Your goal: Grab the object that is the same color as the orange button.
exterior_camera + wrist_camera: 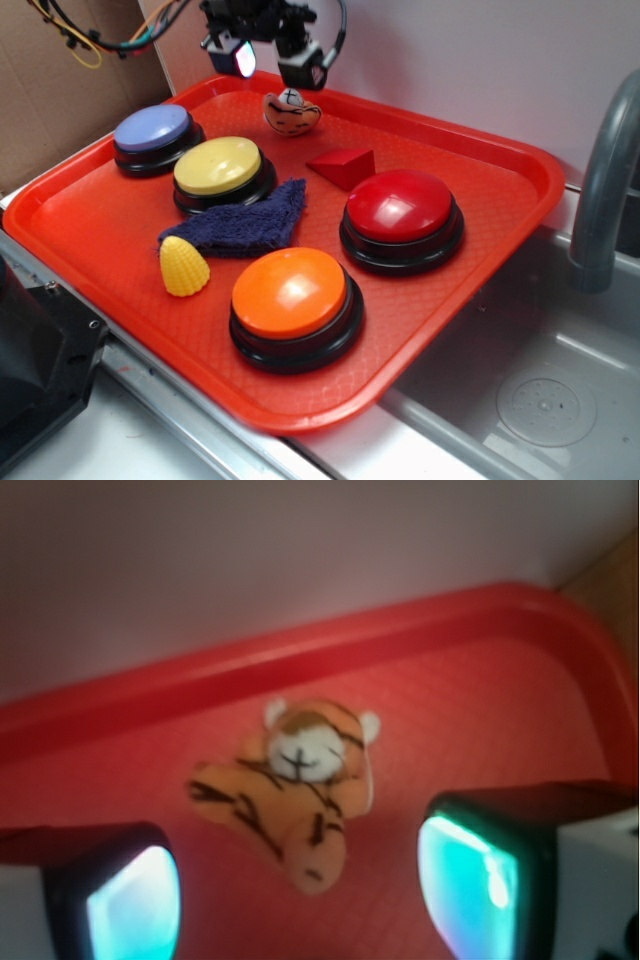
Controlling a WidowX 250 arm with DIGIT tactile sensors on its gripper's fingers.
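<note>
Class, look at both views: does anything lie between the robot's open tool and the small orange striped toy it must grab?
Nothing visible does. The tool hangs open just above the small orange striped toy near the red tray's back rim. In the wrist view the toy lies on bare tray between the fingers.

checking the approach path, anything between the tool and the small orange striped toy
Nothing: in the wrist view only bare red tray lies between the open tool and the small orange striped toy.
</note>
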